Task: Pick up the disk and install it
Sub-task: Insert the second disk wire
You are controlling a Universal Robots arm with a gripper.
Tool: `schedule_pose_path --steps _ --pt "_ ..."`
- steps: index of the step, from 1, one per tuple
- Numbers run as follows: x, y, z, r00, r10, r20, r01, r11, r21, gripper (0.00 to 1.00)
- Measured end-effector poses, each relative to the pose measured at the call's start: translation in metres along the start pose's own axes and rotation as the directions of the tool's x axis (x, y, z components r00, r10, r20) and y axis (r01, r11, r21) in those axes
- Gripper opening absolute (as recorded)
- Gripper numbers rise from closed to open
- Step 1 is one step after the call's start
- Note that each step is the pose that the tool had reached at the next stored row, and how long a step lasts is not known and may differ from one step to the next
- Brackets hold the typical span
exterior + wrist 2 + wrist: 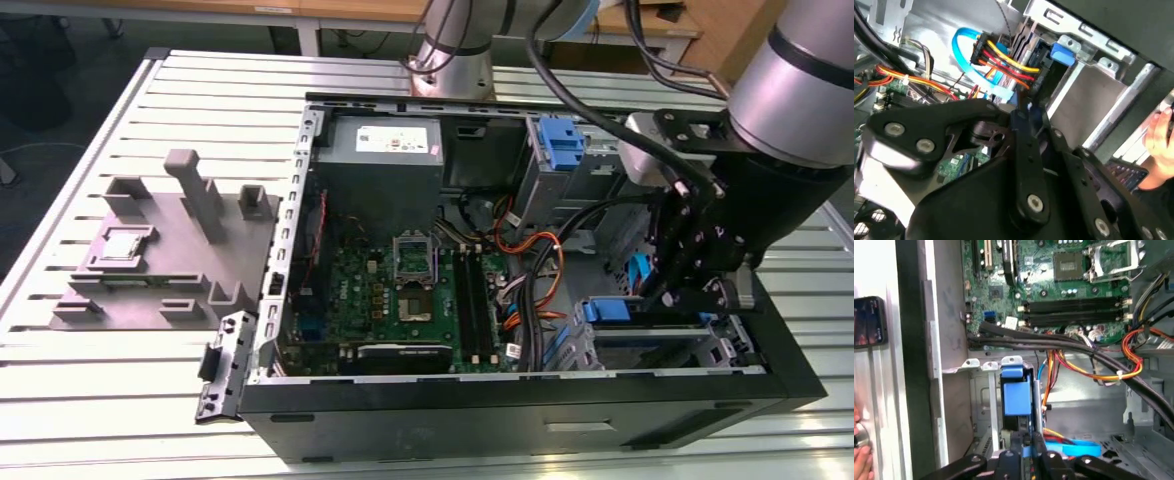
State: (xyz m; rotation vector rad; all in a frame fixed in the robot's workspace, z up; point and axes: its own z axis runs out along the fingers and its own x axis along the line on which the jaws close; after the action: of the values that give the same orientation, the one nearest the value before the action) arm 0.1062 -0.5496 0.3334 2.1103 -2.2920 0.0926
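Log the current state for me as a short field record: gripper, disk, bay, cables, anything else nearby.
gripper: down inside the open computer case, at the drive cage
disk: blue carrier standing on edge in the cage; fingers partly open at its near end
drive cage: metal, at the case's corner
cables: orange, yellow, red bundle beside the cage
motherboard: exposed, socket empty
person's hand: outside the case

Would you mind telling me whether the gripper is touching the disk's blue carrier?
Not clearly: in the first wrist view the gripper is partly open by the disk at its blue carrier's lower edge.

open computer case (534, 400), motherboard (400, 290), grey fixture (160, 250)
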Motion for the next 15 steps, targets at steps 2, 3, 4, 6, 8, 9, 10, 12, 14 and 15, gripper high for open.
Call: schedule_pose_path --steps 2,3,4,6,8,9,10,12,14,15 --pt "0.0002 -0.0002 -0.0043 1.0 0.0 0.0002 0.0 1.0 -0.0007 0.24" --pt "0.0003 -0.0002 -0.0057 1.0 0.0 0.0 0.0 1.0 -0.0012 0.24" --pt "0.0004 -0.0002 -0.0069 1.0 0.0 -0.0001 0.0 1.0 -0.0014 0.24" --pt "0.0005 -0.0003 -0.009 1.0 0.0 0.0003 0.0 1.0 -0.002 0.24" --pt "0.0006 -0.0004 -0.0105 1.0 0.0 0.0009 0.0 1.0 -0.0028 0.24" --pt "0.0006 -0.0004 -0.0104 1.0 0.0 0.0015 0.0 1.0 -0.0029 0.22" --pt "0.0006 -0.0003 -0.0104 1.0 0.0 0.0017 0.0 1.0 -0.003 0.22" --pt "0.0006 -0.0003 -0.0105 1.0 0.0 0.0017 0.0 1.0 -0.0031 0.1" --pt "0.0006 -0.0004 -0.0105 1.0 0.0 0.0017 0.0 1.0 -0.0032 0.1" --pt "0.0006 -0.0003 -0.0105 1.0 0.0 0.0018 0.0 1.0 -0.0033 0.1"
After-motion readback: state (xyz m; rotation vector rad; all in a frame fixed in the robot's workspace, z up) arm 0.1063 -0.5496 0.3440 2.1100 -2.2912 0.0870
